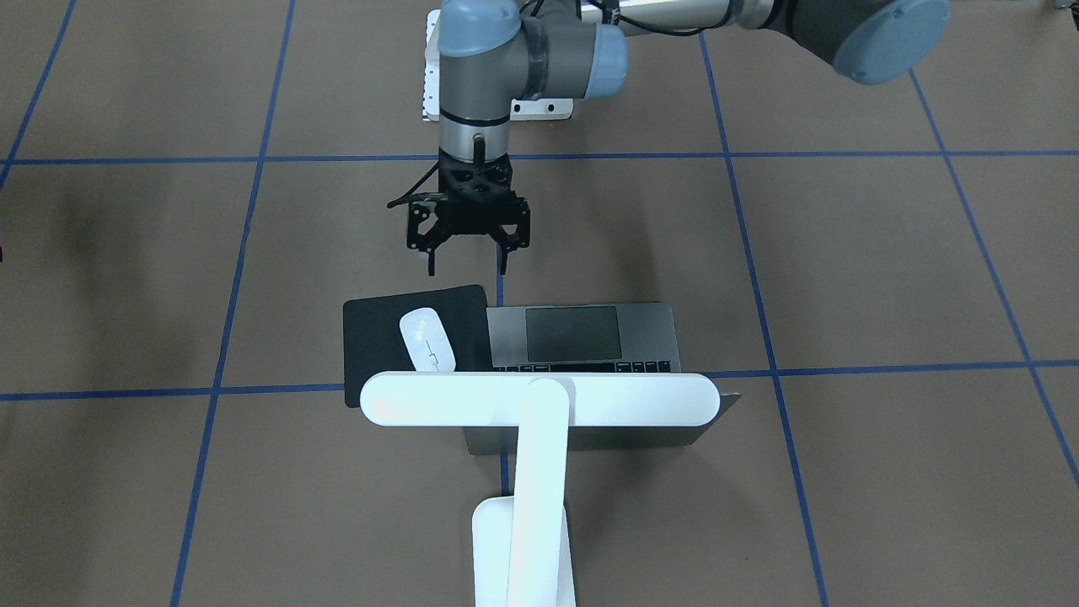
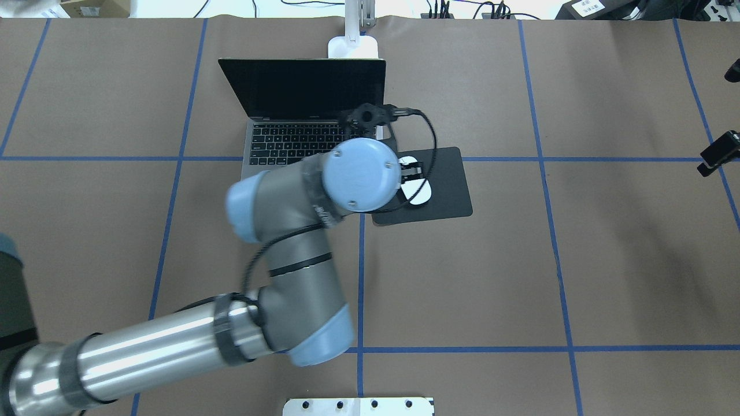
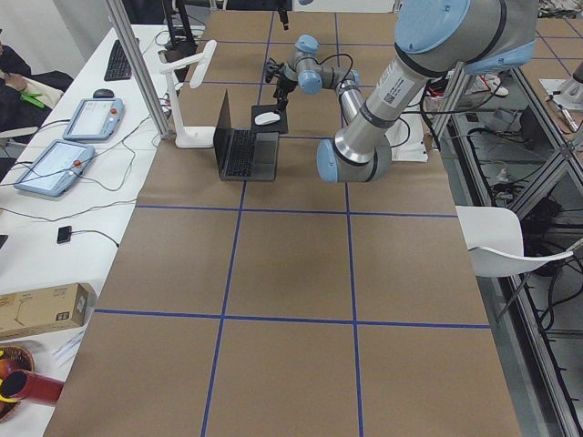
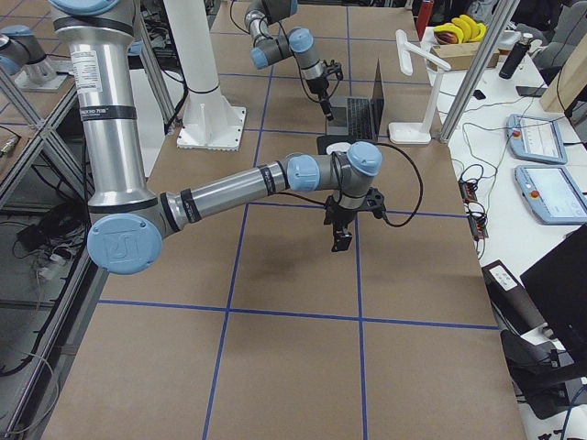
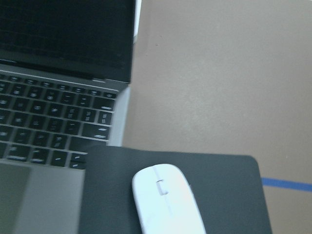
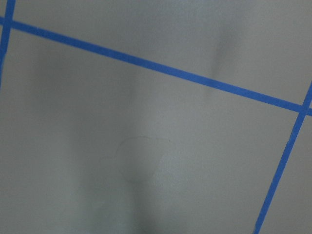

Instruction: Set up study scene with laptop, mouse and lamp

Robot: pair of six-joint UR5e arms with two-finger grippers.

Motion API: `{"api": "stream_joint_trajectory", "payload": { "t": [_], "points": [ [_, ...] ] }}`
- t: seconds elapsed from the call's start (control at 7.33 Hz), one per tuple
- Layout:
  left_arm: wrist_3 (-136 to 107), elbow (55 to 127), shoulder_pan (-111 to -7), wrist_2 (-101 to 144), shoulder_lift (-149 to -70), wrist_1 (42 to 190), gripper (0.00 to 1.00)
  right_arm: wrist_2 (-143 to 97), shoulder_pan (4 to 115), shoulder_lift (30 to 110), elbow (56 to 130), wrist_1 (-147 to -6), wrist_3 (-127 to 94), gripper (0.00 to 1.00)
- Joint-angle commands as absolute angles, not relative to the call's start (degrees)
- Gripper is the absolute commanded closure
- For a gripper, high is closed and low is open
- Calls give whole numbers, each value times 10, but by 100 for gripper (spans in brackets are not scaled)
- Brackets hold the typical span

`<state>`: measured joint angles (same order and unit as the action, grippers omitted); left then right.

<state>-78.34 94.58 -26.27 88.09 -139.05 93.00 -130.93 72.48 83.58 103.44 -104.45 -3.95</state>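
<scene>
— What's carrying what over there?

— The flat black mat [image 1: 371,354] has the mouse [image 1: 427,340] lying on it, a little askew. The mat is hard against the laptop [image 1: 666,333], on the robot's right side of it. From the wrist camera its edge looks to lap over the palm rest.

— And the laptop?

— It's open on the table [image 1: 843,253], dark screen facing the robot. The lamp [image 1: 539,400] stands behind the lid on the operators' side, with its long bar running level above the lid's top edge.

— Is anything in the way?

— From across the table, that bar hides the far rows of keys and one tip of the mouse. From overhead, the left arm's wrist covers the laptop's near corner and part of the mat.

— What about the tools?

— The left gripper [image 1: 468,257] hangs above the table near the mat, jaws spread wide with nothing between them. The right gripper [image 4: 341,236] hangs over bare table well apart from the setup. Its jaws are spread wide too, with nothing between them.

— What are the surfaces like?

— The table has a matte brown covering crossed by blue tape [image 1: 590,156]. The laptop is grey metal with black keys, the mouse is a glossy white oval, and the lamp is smooth white with rounded ends.
</scene>
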Motion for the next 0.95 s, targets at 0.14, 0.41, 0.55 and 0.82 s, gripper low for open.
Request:
{"api": "stream_joint_trajectory", "payload": {
  "t": [0.14,0.41,0.55,0.82],
  "points": [
    [-706,1191,-356,1022,-1234,773,4,-1295,733,810,1029,-1043,-174,0],
    [-630,1191,-442,1092,-1170,771,4,-1293,760,809,1027,-1041,-184,0],
    [-555,1182,-506,1154,-1139,771,4,-1279,772,809,1027,-1041,-182,0],
    [-381,1132,-625,1223,-1080,778,3,-1282,791,825,1027,-1041,-178,0]
  ]
}}
